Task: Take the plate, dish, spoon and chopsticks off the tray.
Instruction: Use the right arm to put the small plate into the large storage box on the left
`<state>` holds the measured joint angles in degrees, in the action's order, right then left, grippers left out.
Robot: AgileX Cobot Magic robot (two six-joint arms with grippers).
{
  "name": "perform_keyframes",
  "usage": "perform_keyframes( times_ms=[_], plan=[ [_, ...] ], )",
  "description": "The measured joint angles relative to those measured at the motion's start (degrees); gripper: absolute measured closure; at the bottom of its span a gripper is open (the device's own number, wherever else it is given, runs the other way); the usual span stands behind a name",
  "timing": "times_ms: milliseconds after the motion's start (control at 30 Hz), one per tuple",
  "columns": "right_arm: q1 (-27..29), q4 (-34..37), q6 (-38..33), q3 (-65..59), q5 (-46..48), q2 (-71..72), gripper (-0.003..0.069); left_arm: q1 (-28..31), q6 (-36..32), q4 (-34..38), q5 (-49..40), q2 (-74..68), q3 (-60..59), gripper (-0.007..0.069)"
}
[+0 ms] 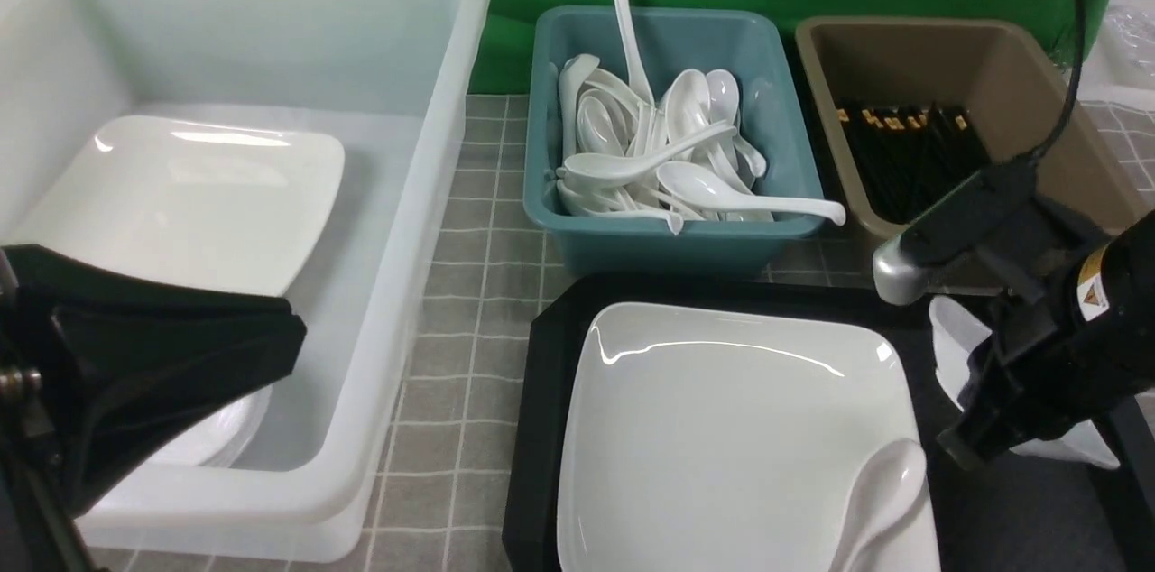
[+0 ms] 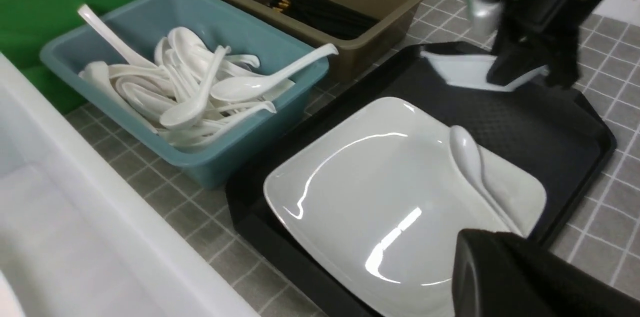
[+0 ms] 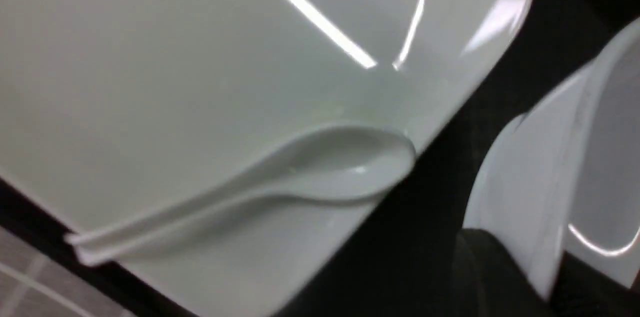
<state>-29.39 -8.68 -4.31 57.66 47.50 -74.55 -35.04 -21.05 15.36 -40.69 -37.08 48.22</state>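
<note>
My right gripper [image 1: 967, 441] pinches the small glossy white rounded dish [image 1: 953, 346] at the big black plastic tray's [image 1: 541, 392] far right corner; left gripper [image 1: 262, 346] closed, empty.

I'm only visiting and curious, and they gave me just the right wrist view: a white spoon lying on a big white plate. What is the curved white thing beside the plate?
Observer: A small white dish held above the black tray, to the right of the plate. The right gripper seems closed on its rim.
Visitor: What lies beyond the tray?
Observer: Straight behind it is a teal bin piled with white spoons.
Visitor: Only spoons back there?
Observer: No, to the right of the bin stands a brown tub holding black chopsticks.
</note>
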Motion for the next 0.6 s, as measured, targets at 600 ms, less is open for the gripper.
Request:
perform_keyframes(
  times_ms=[600],
  plan=[
    [-31.2, 10.6, -9.7, 64.1, 1.8, -34.6, 0.0598, 0.0, 32.1, -34.4, -14.6, 27.1, 0.0, 0.0616]
  ],
)
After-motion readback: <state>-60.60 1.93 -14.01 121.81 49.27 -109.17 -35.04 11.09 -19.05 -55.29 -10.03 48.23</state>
